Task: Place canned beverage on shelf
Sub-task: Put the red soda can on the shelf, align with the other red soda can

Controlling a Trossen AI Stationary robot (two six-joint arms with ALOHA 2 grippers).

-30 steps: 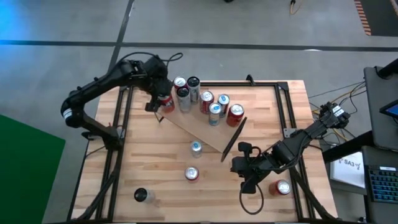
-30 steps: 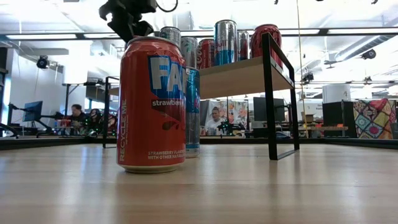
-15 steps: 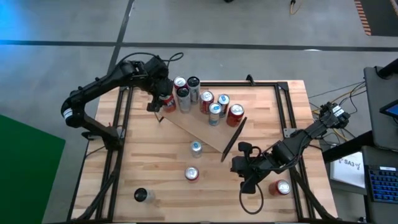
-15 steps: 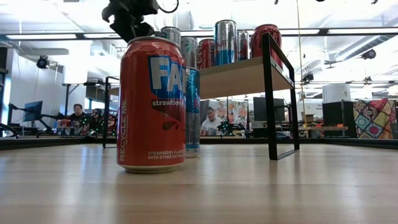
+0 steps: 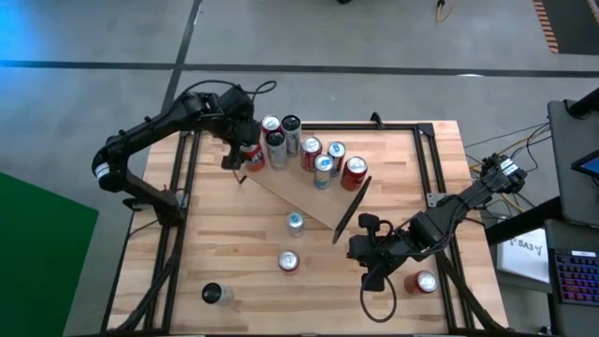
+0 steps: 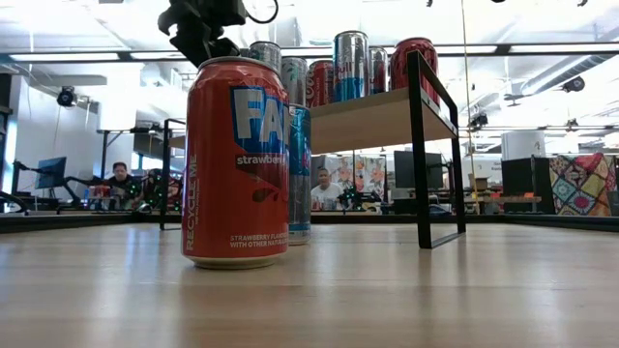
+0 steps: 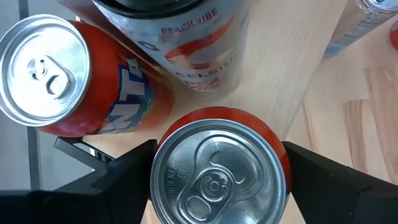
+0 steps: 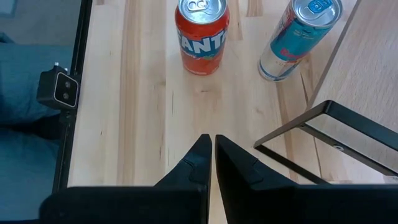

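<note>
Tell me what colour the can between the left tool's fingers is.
Red, with a silver top; the left wrist view shows it best.

Low view: big red can reads "FA", "strawberry", "RECYCLE ME". Left wrist view: pale can reads "PEACH VIBE", "CELSIUS". Right wrist view: orange can at 12 o'clock reads "FANTA".

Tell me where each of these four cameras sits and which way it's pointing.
High view: overhead, straight down on the table; both dark arms show, left hand at the shelf.
Low view: at tabletop height, looking level across into the room; left hand at top.
Left wrist view: above a red can on the shelf, looking down; own fingers flank the can.
Right wrist view: looks across the table at the Fanta can; right hand shut.
Shared: that Fanta can fills the low view too.
</note>
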